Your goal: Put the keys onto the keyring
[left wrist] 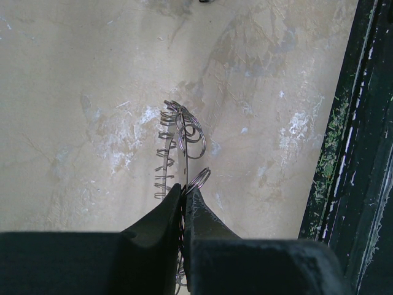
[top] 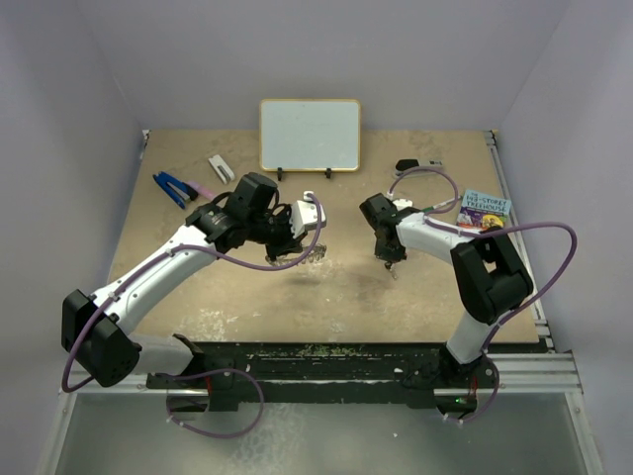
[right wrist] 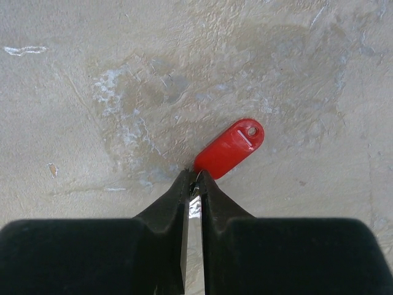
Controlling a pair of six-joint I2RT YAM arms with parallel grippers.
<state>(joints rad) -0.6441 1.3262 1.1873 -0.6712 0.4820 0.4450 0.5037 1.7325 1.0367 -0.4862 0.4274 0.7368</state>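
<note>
The keyring (left wrist: 177,144) shows only edge-on in the left wrist view: a thin grey strip with small wire loops bristling off it, its central hole not visible and its lower part lost behind the left jaws, which are pinched narrow on its rim. From the top camera it is just a dark smudge (top: 316,253) beneath the left wrist, and it is held clear of the tabletop (top: 297,302).

The key (right wrist: 230,147) is held by the right jaws, closed tight on its blade (only a sliver of silver shows between them), while the red head sticks out up and to the right. From above the key is too small to make out. The two arms sit near each other at mid-table, apart.

The tabletop is tan, scuffed and streaked with white scratches, with a black rail along its near edge. Pale lilac walls enclose it. A whiteboard (top: 310,134) stands at the back, and a book (top: 483,210) lies at the right edge.
</note>
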